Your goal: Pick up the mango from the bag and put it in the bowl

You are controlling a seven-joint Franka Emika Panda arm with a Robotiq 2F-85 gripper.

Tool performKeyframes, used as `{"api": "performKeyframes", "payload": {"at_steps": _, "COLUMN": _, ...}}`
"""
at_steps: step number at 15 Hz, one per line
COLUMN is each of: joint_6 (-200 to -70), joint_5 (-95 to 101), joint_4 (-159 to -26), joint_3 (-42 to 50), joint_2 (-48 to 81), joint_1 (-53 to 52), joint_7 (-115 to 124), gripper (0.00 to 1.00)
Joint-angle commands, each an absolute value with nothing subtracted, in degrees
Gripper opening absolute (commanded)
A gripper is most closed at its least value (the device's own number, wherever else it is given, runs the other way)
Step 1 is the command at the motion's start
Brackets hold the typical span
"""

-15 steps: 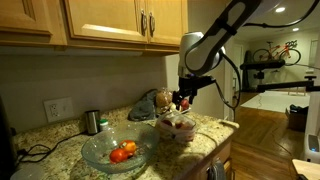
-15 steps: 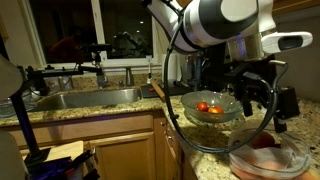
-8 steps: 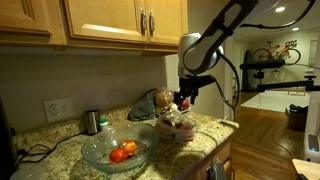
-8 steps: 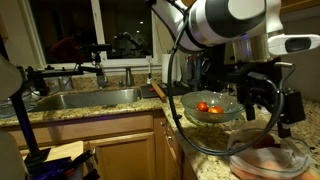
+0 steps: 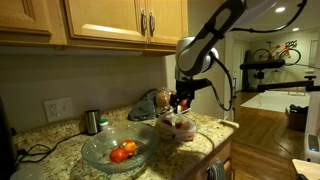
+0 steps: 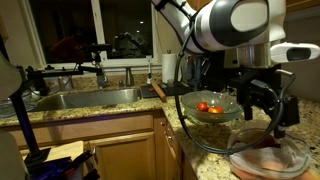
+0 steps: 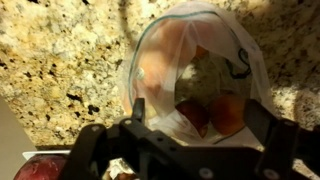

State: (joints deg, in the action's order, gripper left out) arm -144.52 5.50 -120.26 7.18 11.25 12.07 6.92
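Observation:
The clear crinkly bag (image 7: 195,65) lies on the granite counter, right under my open gripper (image 7: 200,118). An orange rounded fruit (image 7: 228,112) and a darker red one (image 7: 190,115) show through the plastic between the fingers; which is the mango I cannot tell. In both exterior views the gripper (image 5: 182,100) (image 6: 264,100) hangs just above the bag (image 5: 177,127) (image 6: 265,160), holding nothing. The wide glass bowl (image 5: 100,158) (image 6: 190,113) stands beside the bag with red and orange fruit (image 5: 122,152) inside.
A small steel cup (image 5: 92,121) stands behind the bowl near the wall. A sink (image 6: 85,98) lies further along the counter. The counter's front edge (image 5: 205,150) runs close to the bag. Wall cabinets (image 5: 110,20) hang overhead.
The arm has moved slightly down above the bag. The jaws stay open and nothing has been grasped.

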Motion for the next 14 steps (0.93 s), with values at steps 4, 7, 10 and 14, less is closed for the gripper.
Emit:
{"api": "performKeyframes", "payload": {"at_steps": 4, "joint_6": -143.2, "joint_5": 2.0, "joint_4": -118.0, "joint_3": 7.7, "joint_2": 13.4, "joint_1": 11.0, "joint_7": 3.3, "gripper": 1.0}}
{"api": "performKeyframes", "payload": {"at_steps": 7, "joint_6": -143.3, "joint_5": 2.1, "joint_4": -117.8, "joint_3": 7.9, "joint_2": 13.5, "joint_1": 10.9, "joint_7": 3.0, "gripper": 1.0}}
{"api": "performKeyframes", "payload": {"at_steps": 10, "joint_6": -144.3, "joint_5": 2.9, "joint_4": -118.3, "joint_3": 8.1, "joint_2": 13.5, "joint_1": 10.5, "joint_7": 4.2, "gripper": 1.0}}
{"api": "performKeyframes", "payload": {"at_steps": 14, "joint_6": -143.9, "joint_5": 2.4, "joint_4": -117.4, "joint_3": 8.0, "joint_2": 14.5, "joint_1": 10.6, "joint_7": 4.0, "gripper": 1.0}}
